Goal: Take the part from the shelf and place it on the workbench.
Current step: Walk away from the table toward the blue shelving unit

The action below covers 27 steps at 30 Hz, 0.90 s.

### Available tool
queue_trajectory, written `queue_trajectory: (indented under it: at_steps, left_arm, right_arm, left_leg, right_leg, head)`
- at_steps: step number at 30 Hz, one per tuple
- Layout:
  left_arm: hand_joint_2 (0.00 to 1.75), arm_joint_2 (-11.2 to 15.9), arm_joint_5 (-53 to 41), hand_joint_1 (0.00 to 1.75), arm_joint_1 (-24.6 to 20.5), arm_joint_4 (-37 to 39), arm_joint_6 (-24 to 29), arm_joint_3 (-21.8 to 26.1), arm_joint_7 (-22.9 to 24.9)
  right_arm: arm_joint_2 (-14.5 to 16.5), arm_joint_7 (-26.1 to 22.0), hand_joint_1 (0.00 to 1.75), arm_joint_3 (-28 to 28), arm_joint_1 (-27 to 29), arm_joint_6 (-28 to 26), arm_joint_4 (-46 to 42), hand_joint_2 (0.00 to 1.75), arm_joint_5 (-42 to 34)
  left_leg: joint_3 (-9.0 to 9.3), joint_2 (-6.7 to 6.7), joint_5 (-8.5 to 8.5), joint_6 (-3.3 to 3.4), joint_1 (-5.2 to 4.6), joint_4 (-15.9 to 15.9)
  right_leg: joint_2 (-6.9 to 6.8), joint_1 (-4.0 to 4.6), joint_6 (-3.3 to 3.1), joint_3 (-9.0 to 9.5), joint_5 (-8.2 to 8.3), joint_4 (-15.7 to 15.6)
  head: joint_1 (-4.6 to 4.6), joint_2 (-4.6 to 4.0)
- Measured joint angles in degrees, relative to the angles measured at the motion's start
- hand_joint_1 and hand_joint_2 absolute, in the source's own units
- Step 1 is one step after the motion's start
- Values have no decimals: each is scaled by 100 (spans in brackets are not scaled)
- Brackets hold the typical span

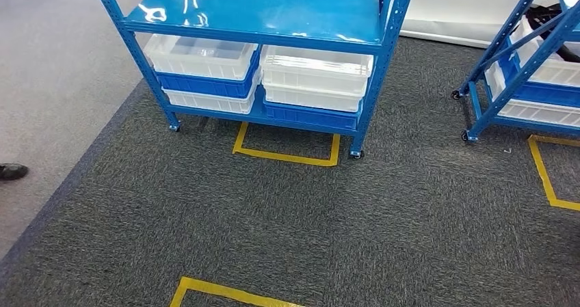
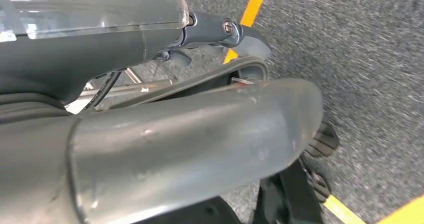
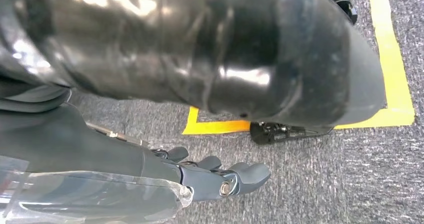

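A: Where's the part?
B: I can't tell; the blue shelf [image 1: 260, 20] holds stacked white and blue bins [image 1: 314, 81] low down.
A: Hands?
B: Left hand [image 2: 220, 34] and right hand [image 3: 220, 176] hold nothing, fingers loosely extended over carpet [image 1: 342, 218].

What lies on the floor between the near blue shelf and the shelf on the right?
In the head view, bare dark carpet lies between the near shelf and the right shelf.

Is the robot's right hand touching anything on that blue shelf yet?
Apart. The right wrist view shows the right hand hanging empty over carpet; the head view shows the shelf well ahead, across bare floor.
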Motion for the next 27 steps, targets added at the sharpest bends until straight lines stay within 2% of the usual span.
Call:
queue_trajectory:
  at_steps: [1, 2, 3, 5, 6, 7, 10, 11, 17, 21, 23, 25, 27]
  left_arm:
    - [0, -3, -3, 0, 6, 4, 36, -3, 6]
    - [0, -5, -5, 0, 9, 5, 71, -5, 8]
    - [0, -7, -8, 0, 10, 5, 103, -7, 9]
    - [0, -8, -10, 0, 5, 9, 148, -12, 8]
    - [0, -10, -11, 0, 1, 10, 161, -18, 6]
    - [0, -16, -12, 0, -4, 12, 174, -26, 3]
    - [0, -39, -13, 0, -8, 12, 219, -45, -7]
    - [0, -42, -12, 0, -7, 12, 233, -47, -8]
    - [0, -44, -2, 0, -17, 12, 304, -48, -26]
    - [0, -44, -2, 0, -26, 12, 311, -48, -35]
    - [0, -47, -2, 0, -32, 11, 314, -48, -40]
    - [0, -54, -1, 0, -35, 11, 316, -48, -46]
    - [0, -58, 2, 0, -30, 12, 324, -48, -60]
  right_arm:
    - [1, 0, 0, 1, 0, -7, 1, 0, 2]
    - [1, 0, 0, 1, -1, -14, 1, 0, 2]
    - [2, 0, 0, 1, -2, -20, 1, 0, 3]
    - [2, 0, 0, 1, -5, -26, 1, 0, 4]
    - [2, 0, 0, 1, -6, -28, 1, 0, 4]
    - [1, 0, 0, 0, -8, -33, 1, 0, 4]
    - [-2, 0, 0, -2, -10, -50, 0, 0, 4]
    - [-2, -1, 0, -2, -10, -53, 0, 0, 5]
    - [3, -5, 0, -1, -13, -50, 1, 0, 8]
    - [6, -7, 0, -2, -13, -50, 1, 0, 8]
    - [5, -7, 0, -2, -13, -51, 1, 0, 8]
    - [4, -8, 0, -2, -13, -51, 1, 0, 8]
    - [4, -9, 0, -2, -14, -50, 1, 0, 8]
  left_leg:
    - [-23, -4, 100, -1, 4, -7]
    - [61, -5, 307, 2, 9, -251]
    - [213, -12, 548, 10, 15, -642]
    - [467, -42, 824, 45, 5, -1303]
    - [513, -56, 856, 72, 0, -1452]
    - [514, -62, 845, 91, -6, -1490]
    - [519, -56, 865, 110, -17, -1515]
    - [522, -57, 866, 118, -28, -1511]
    - [501, -59, 869, 212, -88, -1499]
    - [494, -59, 866, 280, -126, -1488]
    - [509, -50, 894, 328, -109, -1526]
    - [539, -30, 935, 383, -64, -1595]
    - [546, -5, 948, 411, -50, -1624]
  right_leg:
    - [39, -2, 2, 3, -8, 15]
    - [74, -7, 13, 6, -19, 35]
    - [101, -12, 30, 9, -36, 60]
    - [135, 1, 84, -7, -71, 115]
    - [143, 13, 108, -19, -80, 134]
    - [147, 25, 83, -32, -91, 144]
    - [145, 30, -44, -34, -88, 137]
    - [144, 25, -31, -27, -72, 124]
    - [144, -38, 177, -13, -27, 63]
    - [145, -69, 280, -2, -14, 35]
    - [147, -70, 321, 5, -14, 26]
    - [117, -68, 345, -82, -168, 238]
    - [78, -77, 360, -378, -520, 874]
  head:
    - [0, 1]
    - [0, 1]
    - [0, 1]
    - [2, 0]
    - [3, 0]
    - [6, 0]
    - [8, 1]
    - [7, 1]
    - [7, -1]
    - [7, -1]
    - [6, 0]
    - [9, 0]
    - [12, 0]
